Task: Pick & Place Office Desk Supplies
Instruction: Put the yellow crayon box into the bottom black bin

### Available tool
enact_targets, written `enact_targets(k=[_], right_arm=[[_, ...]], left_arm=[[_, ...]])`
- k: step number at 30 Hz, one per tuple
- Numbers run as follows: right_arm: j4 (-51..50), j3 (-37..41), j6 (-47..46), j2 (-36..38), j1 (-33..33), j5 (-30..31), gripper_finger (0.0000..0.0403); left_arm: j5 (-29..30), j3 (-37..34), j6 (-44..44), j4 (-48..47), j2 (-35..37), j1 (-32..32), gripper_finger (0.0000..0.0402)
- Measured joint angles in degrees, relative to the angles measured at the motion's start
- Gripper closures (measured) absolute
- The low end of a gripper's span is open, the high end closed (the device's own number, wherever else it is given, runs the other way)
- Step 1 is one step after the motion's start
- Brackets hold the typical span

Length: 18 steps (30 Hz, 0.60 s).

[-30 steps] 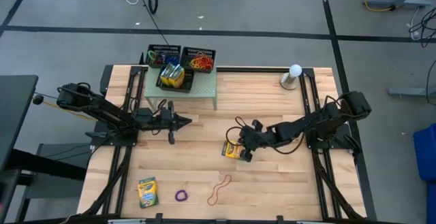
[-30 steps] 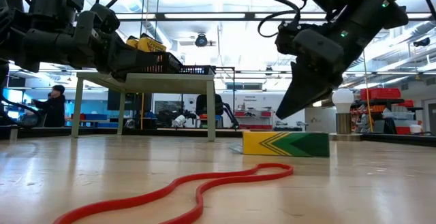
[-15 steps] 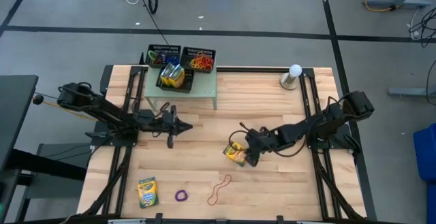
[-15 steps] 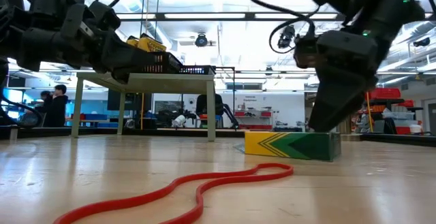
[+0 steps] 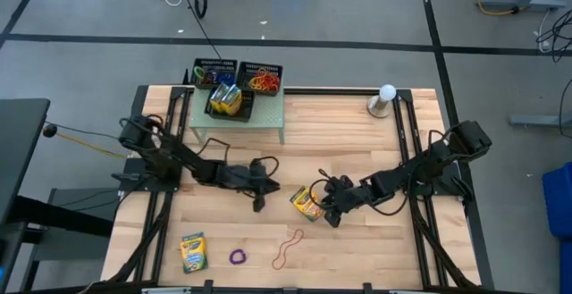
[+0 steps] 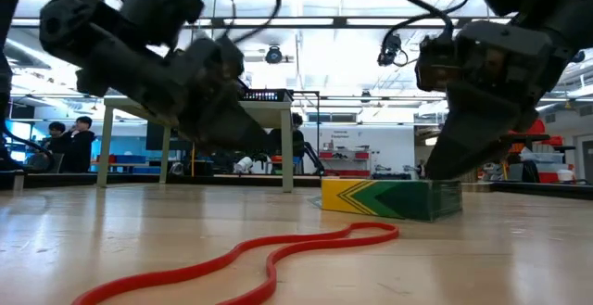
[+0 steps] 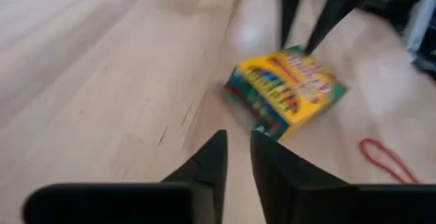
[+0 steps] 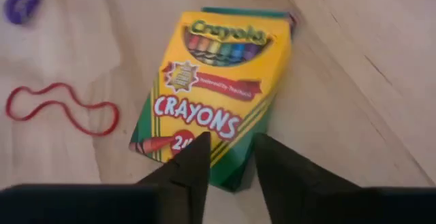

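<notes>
A yellow-and-green crayon box [image 5: 307, 202] [image 8: 211, 94] lies flat on the wooden table, near its middle. My right gripper [image 5: 329, 206] [image 8: 228, 146] is at the box's right end with its fingers partly open. My left gripper [image 5: 264, 188] [image 7: 238, 146] is slightly open and hovers a little left of the box [image 7: 286, 91], pointing at it and touching nothing. A second crayon box [image 5: 192, 252] lies flat near the front-left corner. A purple band [image 5: 238, 257] and a red band [image 5: 288, 247] [image 6: 250, 254] lie near the front edge. My right gripper meets the crayon box at its bottom end [image 8: 225, 166], the end toward the table's right. The partly open fingertips [image 6: 443, 166] come slanting down from the right and rest on that end. The box stays flat on the table.
A small green stand [image 5: 268, 115] at the far edge carries black mesh trays [image 5: 229, 103] holding crayon boxes and bands. A white ball-topped stand [image 5: 385, 99] is at the far right corner. People show in the room beyond the table.
My left arm has swung out from the table's left toward the middle and dropped lower, ending close to the crayon box. My right gripper has come down toward the near edge onto the box's right end. The box has turned slightly on the table.
</notes>
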<state>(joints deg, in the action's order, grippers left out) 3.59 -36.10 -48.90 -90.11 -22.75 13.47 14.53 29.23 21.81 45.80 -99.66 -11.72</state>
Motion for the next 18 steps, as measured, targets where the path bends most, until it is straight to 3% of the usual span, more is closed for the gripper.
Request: enact_targets(k=[5, 9, 14, 18], right_arm=[[4.78, -0.03, 5.46, -2.67, 0.40, 0.24, 0.0334], [9.81, -0.21, 8.67, -5.89, 1.11, -0.15, 0.0371], [14.29, -0.15, 11.71, -7.45, 1.62, -0.96, 0.0377], [14.89, -0.08, 12.45, -7.52, 1.84, -1.37, 0.0376]], left_arm=[[-0.98, 2.21, 6.17, -2.60, -4.17, 1.91, 0.0284], [-7.32, 2.50, 10.91, -2.52, -5.48, 3.27, 0.0256], [-13.04, 3.63, 14.20, -2.38, -6.85, 2.89, 0.0246], [-14.27, 4.62, 15.07, -2.46, -7.28, 1.99, 0.0250]])
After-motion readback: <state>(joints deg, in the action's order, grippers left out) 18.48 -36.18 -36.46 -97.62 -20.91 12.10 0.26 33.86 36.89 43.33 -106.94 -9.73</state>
